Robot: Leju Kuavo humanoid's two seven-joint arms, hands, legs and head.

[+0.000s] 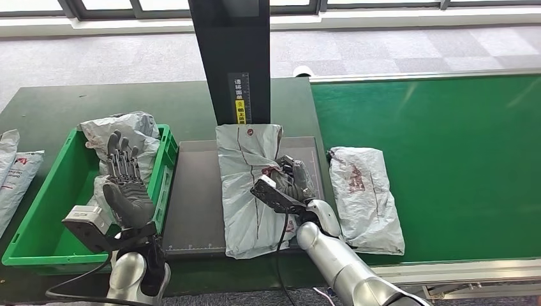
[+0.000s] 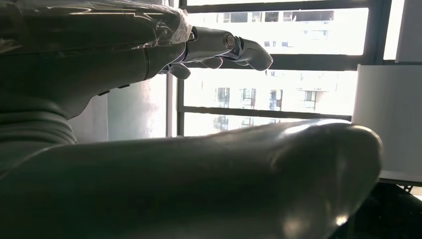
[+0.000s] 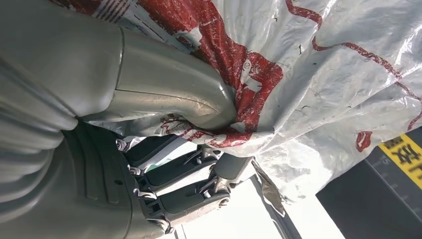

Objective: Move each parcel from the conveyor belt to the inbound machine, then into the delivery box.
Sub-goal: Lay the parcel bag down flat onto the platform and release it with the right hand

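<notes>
Head view: the right robot hand (image 1: 290,182) grips the crumpled grey plastic parcel (image 1: 245,185) on the dark inbound-machine tray (image 1: 194,204), presumably for scanning, beside the green delivery box (image 1: 38,217); left wrist view: the left robot hand (image 2: 219,47) is raised, fingers spread, empty; right wrist view: fingers (image 3: 174,189) pinch the film.
</notes>
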